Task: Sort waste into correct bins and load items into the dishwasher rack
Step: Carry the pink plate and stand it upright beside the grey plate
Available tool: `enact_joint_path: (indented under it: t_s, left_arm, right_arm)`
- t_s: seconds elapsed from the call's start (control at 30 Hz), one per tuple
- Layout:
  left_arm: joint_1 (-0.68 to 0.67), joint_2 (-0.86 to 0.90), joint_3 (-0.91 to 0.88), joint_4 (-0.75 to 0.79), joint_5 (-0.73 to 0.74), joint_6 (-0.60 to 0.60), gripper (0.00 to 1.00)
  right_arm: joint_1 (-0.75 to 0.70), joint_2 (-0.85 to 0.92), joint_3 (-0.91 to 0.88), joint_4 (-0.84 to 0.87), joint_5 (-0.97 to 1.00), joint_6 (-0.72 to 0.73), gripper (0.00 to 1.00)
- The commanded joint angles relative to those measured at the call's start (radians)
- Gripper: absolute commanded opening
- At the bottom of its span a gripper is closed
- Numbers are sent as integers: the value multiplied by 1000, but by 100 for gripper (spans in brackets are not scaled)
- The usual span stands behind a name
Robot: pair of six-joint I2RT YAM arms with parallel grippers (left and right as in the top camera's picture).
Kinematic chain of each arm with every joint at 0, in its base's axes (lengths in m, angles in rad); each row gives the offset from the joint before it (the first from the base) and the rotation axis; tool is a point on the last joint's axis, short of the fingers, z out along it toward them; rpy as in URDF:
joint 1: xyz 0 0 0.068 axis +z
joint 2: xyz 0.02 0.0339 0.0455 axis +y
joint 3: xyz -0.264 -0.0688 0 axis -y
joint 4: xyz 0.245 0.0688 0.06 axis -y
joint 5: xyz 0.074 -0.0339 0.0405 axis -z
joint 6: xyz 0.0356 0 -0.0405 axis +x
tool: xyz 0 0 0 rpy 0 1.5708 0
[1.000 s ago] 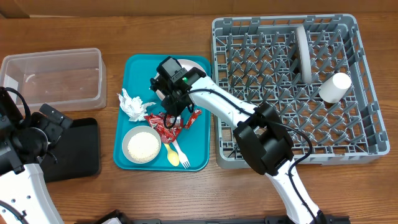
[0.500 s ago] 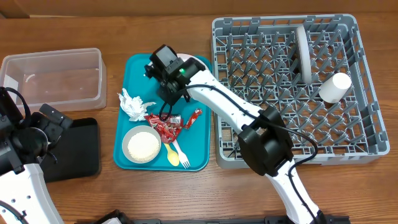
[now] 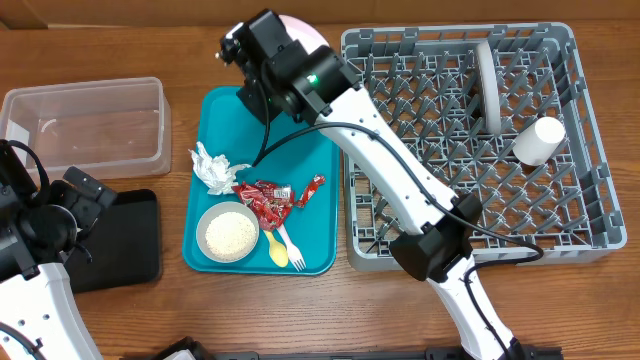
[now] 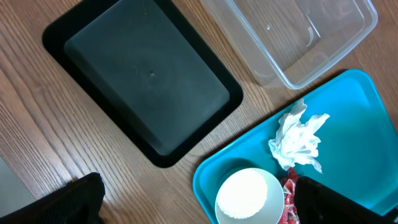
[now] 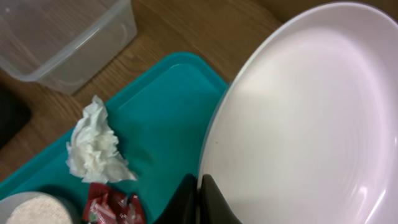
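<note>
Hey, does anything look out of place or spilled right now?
The white cup leans a little on the pegs of the dishwasher rack, near its right wall, but is seated mouth-down. Nothing looks spilled on the teal tray.

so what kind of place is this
Likely a staged dish-return station on a wooden table: a dishwasher rack, a messy teal tray, and a clear tub and black tray as bins.

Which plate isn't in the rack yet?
The white plate, pinched at its rim in the right arm's jaws and held off the table. The other plate already stands on edge between the dishwasher rack pegs.
</note>
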Motion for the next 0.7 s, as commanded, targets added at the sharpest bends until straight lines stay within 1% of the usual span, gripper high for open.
enact_joint_path:
  t_s: [0.0, 0.1, 0.13, 0.2, 0.3, 0.43, 0.5, 0.53, 0.6, 0.67]
  left_arm:
    - [4, 2, 16, 1, 5, -17, 100]
    - [4, 2, 16, 0, 5, -17, 100]
    - [4, 2, 16, 0, 5, -18, 100]
    - [4, 2, 16, 0, 5, -17, 100]
    - [4, 2, 16, 1, 5, -17, 100]
    - [5, 2, 16, 1, 5, -17, 100]
    - [4, 2, 16, 1, 5, -17, 100]
    - [4, 2, 16, 1, 5, -17, 100]
    - [4, 2, 16, 1, 5, -18, 100]
    - [4, 2, 16, 0, 5, -17, 100]
  right_arm:
    - [-10, -21, 170, -65, -2, 53, 4]
    - [-30, -62, 254, -114, -29, 102, 4]
    - [-52, -104, 256, -122, -61, 106, 4]
    - [-95, -153, 256, -127, -108, 160, 4]
    - [-244, -242, 256, -154, -337, 237, 4]
    - [-540, -271, 255, -256, -743, 257, 4]
    - [-672, -270, 251, -311, -815, 254, 4]
    - [-755, -270, 251, -344, -896, 226, 4]
    - [-822, -269, 251, -364, -960, 227, 4]
    - [-866, -269, 251, -390, -981, 226, 4]
